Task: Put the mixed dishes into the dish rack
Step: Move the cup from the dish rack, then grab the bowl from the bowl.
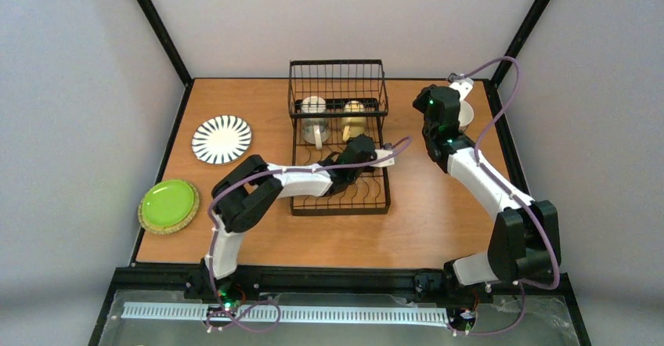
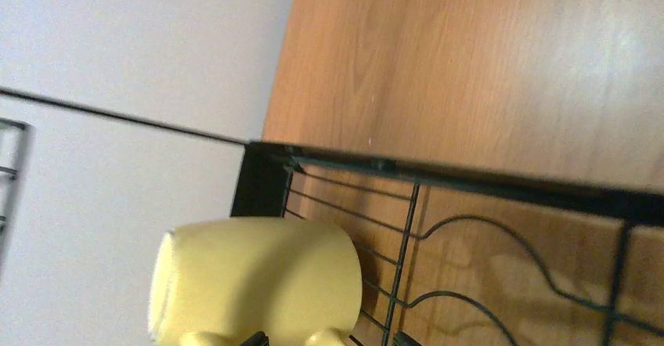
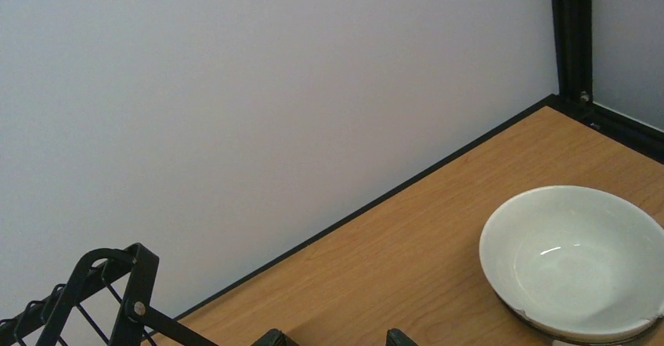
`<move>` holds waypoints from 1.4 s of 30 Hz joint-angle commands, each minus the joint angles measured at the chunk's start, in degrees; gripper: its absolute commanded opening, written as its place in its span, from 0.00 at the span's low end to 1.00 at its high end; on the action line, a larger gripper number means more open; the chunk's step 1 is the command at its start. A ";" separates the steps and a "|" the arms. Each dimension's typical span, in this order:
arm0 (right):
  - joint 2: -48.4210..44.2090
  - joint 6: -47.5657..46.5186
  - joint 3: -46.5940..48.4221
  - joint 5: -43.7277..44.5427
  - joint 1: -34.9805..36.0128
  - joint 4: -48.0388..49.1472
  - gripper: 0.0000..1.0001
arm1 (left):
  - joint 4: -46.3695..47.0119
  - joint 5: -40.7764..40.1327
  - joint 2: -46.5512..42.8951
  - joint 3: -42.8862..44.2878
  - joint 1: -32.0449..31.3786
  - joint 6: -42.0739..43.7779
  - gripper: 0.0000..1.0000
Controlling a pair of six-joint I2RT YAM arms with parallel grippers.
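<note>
The black wire dish rack stands mid-table. A cream mug and a yellow mug lie side by side at its far, tall end. My left gripper hovers over the rack just in front of the yellow mug. It is open, its fingertips right by the mug's handle. At the back right, my right gripper is open with nothing in it, left of the cream bowl. The striped plate and the lime-green plate on a tan plate lie at the left.
The rack's curved plate slots hold nothing. A black frame post and grey walls close the back right corner. The rack's tall corner stands left of the right gripper. The right arm's cable loops above the bowl.
</note>
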 commanded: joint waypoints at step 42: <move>20.10 -4.89 24.37 8.80 -9.69 -35.04 0.89 | -45.21 -12.75 -51.34 -6.66 -6.35 -85.94 1.00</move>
